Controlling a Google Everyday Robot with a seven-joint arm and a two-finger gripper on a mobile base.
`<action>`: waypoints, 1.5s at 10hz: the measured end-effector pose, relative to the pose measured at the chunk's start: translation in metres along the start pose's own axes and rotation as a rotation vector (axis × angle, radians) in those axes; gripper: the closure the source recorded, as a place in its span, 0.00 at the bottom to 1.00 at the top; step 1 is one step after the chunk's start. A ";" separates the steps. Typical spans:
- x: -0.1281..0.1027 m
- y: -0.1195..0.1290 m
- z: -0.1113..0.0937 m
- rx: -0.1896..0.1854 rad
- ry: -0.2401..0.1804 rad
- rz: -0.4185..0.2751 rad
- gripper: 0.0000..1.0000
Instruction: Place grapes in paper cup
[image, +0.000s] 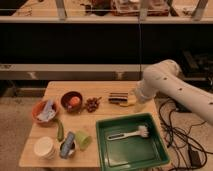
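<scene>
Grapes (92, 104) lie on the worktop (59, 90), well apart from the paper cup (44, 147); we judge the nearby gripper (135, 99), fingers apart and empty, staged for pickup.

Table (115, 88) matt wood; tray (126, 153) glossy green plastic; paper cup (44, 147) matt; tool (136, 99) over table's right, smooth white shell.

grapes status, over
Gripper open, empty, by the banana. Grapes loose beside the bowl with the orange. Paper cup near corner; green vegetable lies between.
</scene>
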 end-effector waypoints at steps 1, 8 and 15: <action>-0.017 -0.008 0.008 0.013 -0.018 -0.024 0.35; -0.064 -0.026 0.032 0.023 -0.065 -0.098 0.35; -0.136 -0.049 0.078 0.051 -0.265 -0.232 0.35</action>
